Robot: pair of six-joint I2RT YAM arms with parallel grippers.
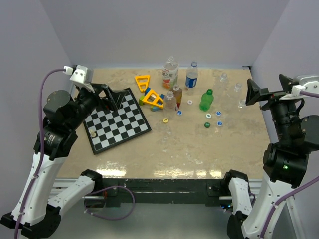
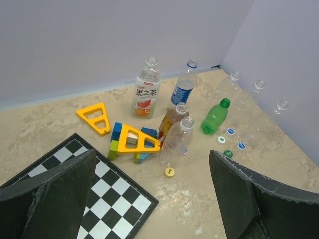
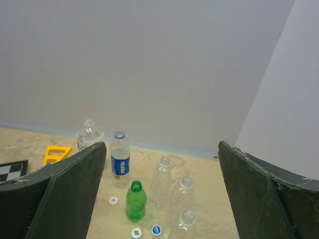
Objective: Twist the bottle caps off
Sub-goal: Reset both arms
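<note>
Several bottles stand at the back of the table: an orange-labelled one, a blue-labelled one, a green one and clear ones. Their necks look open in the wrist views. Loose bottle caps lie around them: yellow, white, blue and green. My left gripper hangs open over the chessboard, empty. My right gripper is open and empty at the right edge, facing the green bottle.
A chessboard lies at the left under my left arm. Yellow triangular frames and coloured blocks sit left of the bottles. Three clear bottles line the right wall. Grey walls close the back and sides.
</note>
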